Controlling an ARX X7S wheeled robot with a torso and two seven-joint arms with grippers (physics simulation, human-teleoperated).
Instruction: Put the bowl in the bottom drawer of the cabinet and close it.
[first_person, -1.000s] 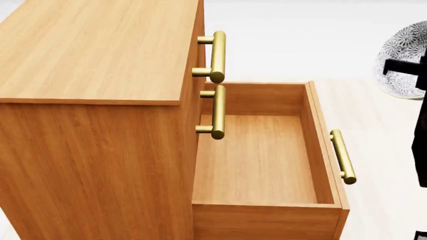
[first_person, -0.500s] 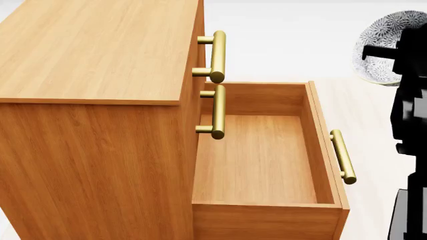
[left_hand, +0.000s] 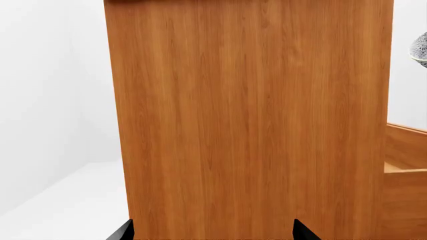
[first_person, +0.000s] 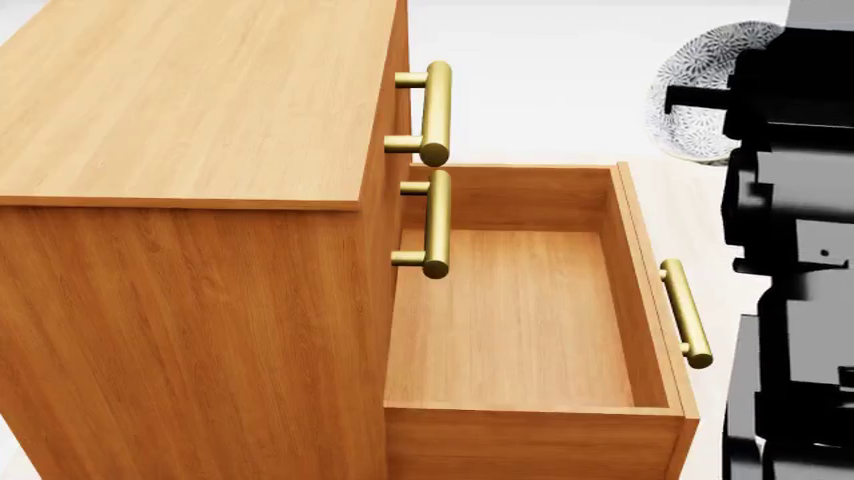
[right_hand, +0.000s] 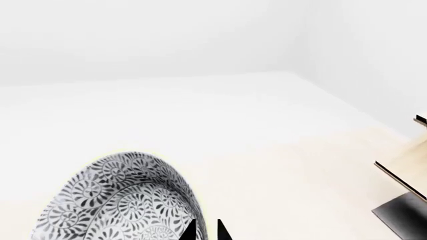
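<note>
Bowl (first_person: 701, 95) held in the air by the right pincer (right_hand: 205, 231), whose fingers clamp its rim; it sits beyond and to the right of the bottom drawer (first_person: 534, 330), outside it. Drawer pulled fully out, inside bare. Cabinet (first_person: 200, 200) to the left. Left pincer (left_hand: 212, 232) faces the cabinet's side panel, fingertips spread apart, holding nothing.
</note>
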